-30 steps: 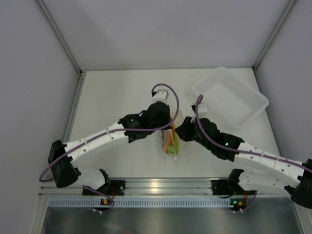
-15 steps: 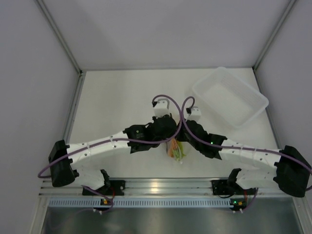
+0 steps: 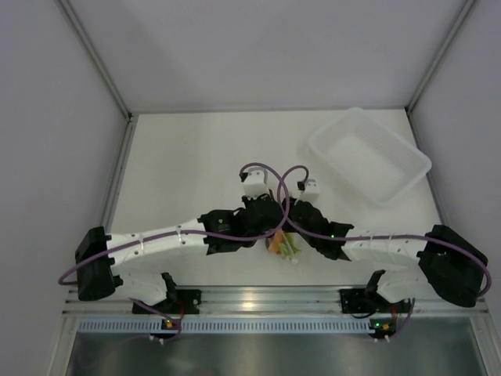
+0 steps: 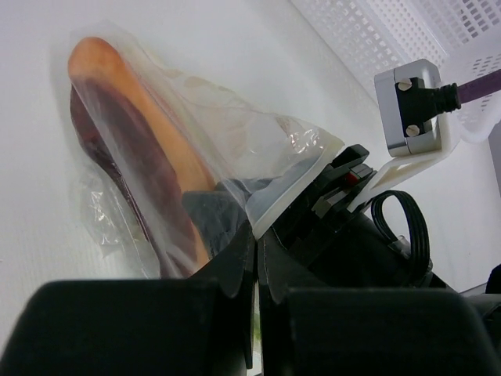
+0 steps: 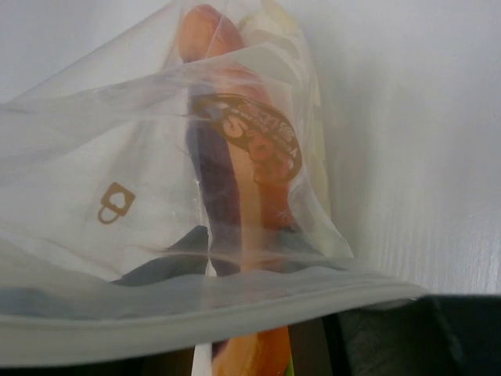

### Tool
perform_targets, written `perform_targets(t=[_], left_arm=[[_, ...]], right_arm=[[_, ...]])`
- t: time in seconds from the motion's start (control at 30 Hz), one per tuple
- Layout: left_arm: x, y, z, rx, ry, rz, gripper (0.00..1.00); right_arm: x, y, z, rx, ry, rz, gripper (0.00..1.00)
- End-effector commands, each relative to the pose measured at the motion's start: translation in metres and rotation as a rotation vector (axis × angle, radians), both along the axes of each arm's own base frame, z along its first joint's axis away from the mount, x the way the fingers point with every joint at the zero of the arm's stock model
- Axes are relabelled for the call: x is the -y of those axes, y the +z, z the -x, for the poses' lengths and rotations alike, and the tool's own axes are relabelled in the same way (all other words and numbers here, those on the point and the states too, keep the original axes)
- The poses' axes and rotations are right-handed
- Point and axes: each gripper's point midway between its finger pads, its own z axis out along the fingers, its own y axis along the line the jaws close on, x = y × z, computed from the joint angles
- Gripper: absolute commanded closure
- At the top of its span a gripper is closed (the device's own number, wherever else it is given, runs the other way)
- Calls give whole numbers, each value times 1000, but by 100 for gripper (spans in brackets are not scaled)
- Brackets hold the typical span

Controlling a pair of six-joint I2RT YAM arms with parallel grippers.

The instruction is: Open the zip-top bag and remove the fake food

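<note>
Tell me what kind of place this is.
Probably a robot test booth: bare panel walls, an aluminium mounting rail at the near edge, and a zip-top bag of fake food on a white table.

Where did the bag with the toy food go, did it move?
Yes. The zip-top bag slid toward the metal rail at the table's near edge, farther from the white tray.

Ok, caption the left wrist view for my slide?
Left hand pinching the clear bag, orange toy wedge inside.

Clear bag (image 5: pixel 78 141), brown padlock print (image 5: pixel 115 202); orange, dark-red wedge (image 4: pixel 125 117)
</note>
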Motion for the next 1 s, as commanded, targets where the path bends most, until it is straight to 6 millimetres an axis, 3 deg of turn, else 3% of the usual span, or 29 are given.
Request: perform_targets(t=[0.0,0.13,0.4,0.5,0.63,0.87,0.97], left_arm=[[0,19,-2,28,35,108,100],[-3,11,-1,19,38,97,100],[-13,6,-2,34,56,71,100],[-12,3,-2,30,56,67,100],[-6,2,-2,18,46,69,100],[-3,-1,0,4,34,73,100],[-4,0,1,3,36,78,100]], right_arm=[[-13,-4,3,16,47,-21,57],[-15,-9,5,16,62,-36,52],[18,-11,1,41,-40,76,53],[22,-16,2,26,-51,111,52],[4,-32,11,-7,50,63,50],[-37,-24,23,32,266,-32,52],[-39,-22,20,37,250,-40,64]])
